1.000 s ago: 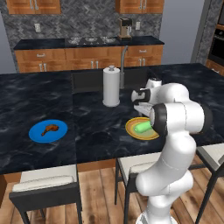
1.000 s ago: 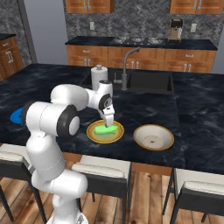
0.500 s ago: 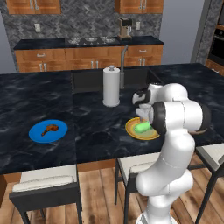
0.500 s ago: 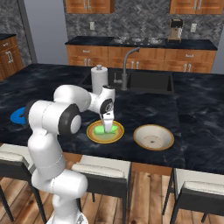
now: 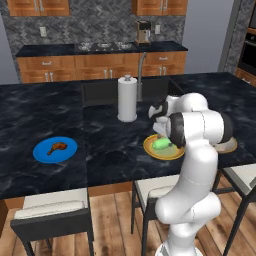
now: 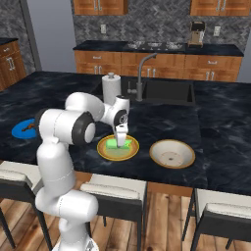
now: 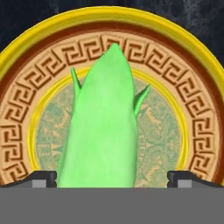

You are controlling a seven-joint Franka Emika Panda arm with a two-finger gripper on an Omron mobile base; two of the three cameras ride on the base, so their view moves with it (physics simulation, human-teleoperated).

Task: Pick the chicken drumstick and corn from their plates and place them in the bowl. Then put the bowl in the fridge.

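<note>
Dark marble island counter [image 6: 206, 117] fills my base views. Lying on the yellow-rimmed patterned plate [image 7: 26, 94], I see the bright green corn [image 7: 103, 131] between my gripper's [image 7: 112, 178] spread fingertips, jaws wide apart, one each side, not clamped on it.

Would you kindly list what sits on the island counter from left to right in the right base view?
Blue plate → paper towel roll → yellow-rimmed plate with the corn → bowl.
</note>
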